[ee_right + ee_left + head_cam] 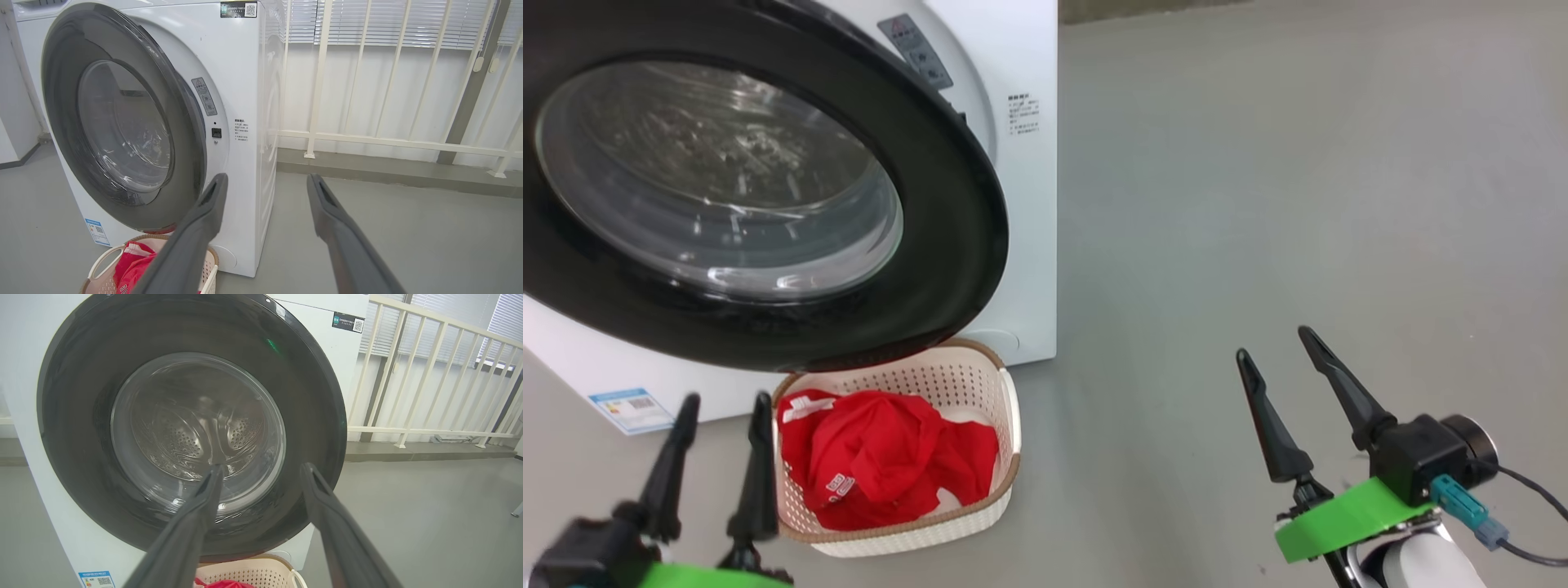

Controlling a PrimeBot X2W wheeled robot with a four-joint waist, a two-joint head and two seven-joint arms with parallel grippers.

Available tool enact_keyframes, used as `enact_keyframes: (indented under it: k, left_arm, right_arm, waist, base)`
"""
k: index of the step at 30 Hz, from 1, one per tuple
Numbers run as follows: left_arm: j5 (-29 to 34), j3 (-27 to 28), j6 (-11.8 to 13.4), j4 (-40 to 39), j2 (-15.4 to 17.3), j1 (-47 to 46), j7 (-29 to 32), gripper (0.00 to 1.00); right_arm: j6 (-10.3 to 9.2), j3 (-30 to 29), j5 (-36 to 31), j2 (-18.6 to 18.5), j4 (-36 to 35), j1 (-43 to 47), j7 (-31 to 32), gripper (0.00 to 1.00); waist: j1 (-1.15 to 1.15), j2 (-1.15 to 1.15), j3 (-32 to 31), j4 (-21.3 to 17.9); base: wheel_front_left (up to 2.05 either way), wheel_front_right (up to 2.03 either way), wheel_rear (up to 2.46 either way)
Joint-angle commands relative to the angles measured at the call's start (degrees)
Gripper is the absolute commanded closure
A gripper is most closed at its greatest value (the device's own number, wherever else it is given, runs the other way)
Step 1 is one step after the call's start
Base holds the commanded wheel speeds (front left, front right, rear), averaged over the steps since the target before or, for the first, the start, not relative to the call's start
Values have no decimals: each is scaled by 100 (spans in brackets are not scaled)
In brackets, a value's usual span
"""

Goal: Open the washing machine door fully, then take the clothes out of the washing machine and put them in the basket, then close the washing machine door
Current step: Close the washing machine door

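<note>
The clothes (874, 457) lie in the basket (931, 377) on the floor, under the half-open door (947, 245). My left tool (726, 400) and right tool (1273, 341) are spread, empty. The door seems stiff and glossy; I would push its black rim.

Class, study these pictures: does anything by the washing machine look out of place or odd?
The door stands ajar, its latch edge off the washing machine, over the basket of red clothes. Nothing looks spilled or damaged.
</note>
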Motion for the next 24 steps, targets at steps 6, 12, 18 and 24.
enact_keyframes:
  k: [6,12,18,24]
  left_arm:
    - [649,386,-34,-16,-139,266,-68,0]
    - [818,646,-183,133,-427,442,-68,0]
    - [1143,776,-239,163,-554,473,-68,0]
    - [1304,875,-300,168,-652,469,-68,0]
  right_arm:
    - [36,1,35,11,-177,151,-36,0]
    - [36,29,34,11,-152,199,-36,0]
    - [36,62,16,11,-149,216,-36,0]
    - [36,61,-12,11,-134,211,-36,0]
  waist:
    - [0,0,-164,23]
    - [0,0,-232,38]
    - [0,0,-246,40]
    - [0,0,-246,33]
  base:
    - [0,0,0]
    - [0,0,0]
    - [0,0,0]
    - [0,0,0]
